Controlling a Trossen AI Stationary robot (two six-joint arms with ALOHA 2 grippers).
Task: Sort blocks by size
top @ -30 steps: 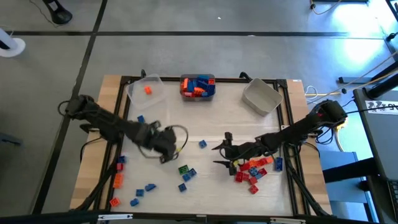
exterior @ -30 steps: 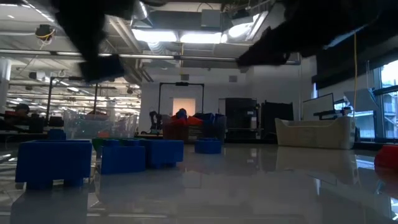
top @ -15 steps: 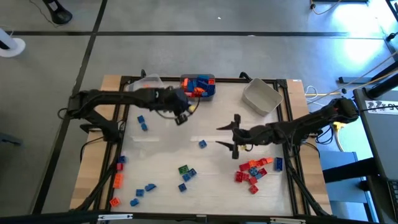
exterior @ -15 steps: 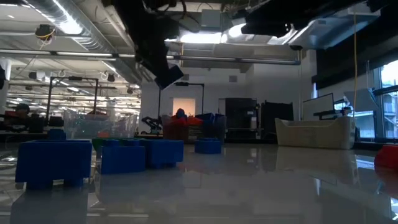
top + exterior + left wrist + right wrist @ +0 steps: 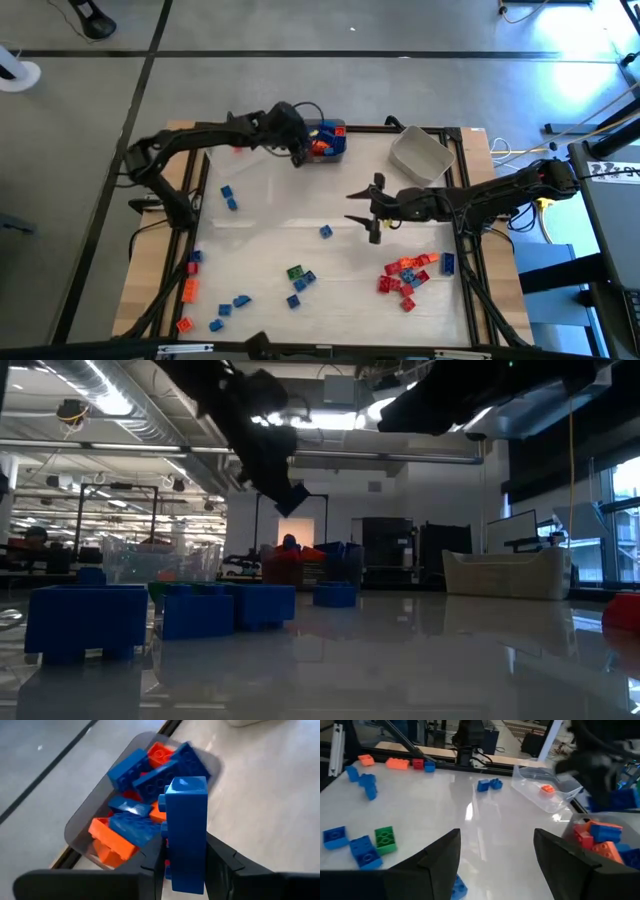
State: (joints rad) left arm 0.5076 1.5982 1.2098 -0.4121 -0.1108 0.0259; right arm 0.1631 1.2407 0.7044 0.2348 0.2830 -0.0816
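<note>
the table fills mid-frame in the high view. at its top centre, the left gripper hangs over the middle bin, fingers clamped on a blue block. right of centre, the right gripper hovers with fingers apart, empty. loose blocks lie at lower right.

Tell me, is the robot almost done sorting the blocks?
Not yet. The middle bin already holds a heap of big blue and orange blocks, and the clear bin holds one small orange block. Right now the left gripper holds a blue block over the middle bin. Many blocks are left on the table, like the red pile, and the grey bin looks empty. The right gripper hovers open.
</note>
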